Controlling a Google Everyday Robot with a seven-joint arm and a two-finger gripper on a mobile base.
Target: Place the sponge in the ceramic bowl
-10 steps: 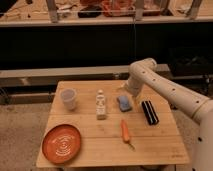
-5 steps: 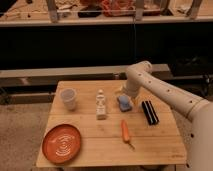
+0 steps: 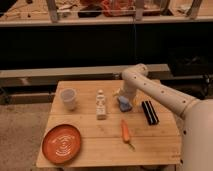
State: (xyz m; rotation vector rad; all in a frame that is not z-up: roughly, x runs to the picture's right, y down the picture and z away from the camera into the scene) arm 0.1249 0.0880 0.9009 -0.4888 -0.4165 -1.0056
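The blue sponge [image 3: 124, 104] lies on the wooden table [image 3: 150, 142], right of centre. My gripper [image 3: 123, 95] hangs directly over the sponge at the end of the white arm that comes in from the right, very close to or touching it. The ceramic bowl [image 3: 62, 143], orange-red with white rings, sits at the table's front left corner, far from the gripper.
A translucent cup [image 3: 68, 98] stands at the back left. A small white bottle [image 3: 101, 104] stands mid-table, left of the sponge. An orange carrot [image 3: 126, 133] lies in front of the sponge. A black ribbed block [image 3: 149, 112] lies to its right.
The arm has swung left and lowered, bringing the gripper down onto the sponge. The sponge, bowl and other objects have not moved.
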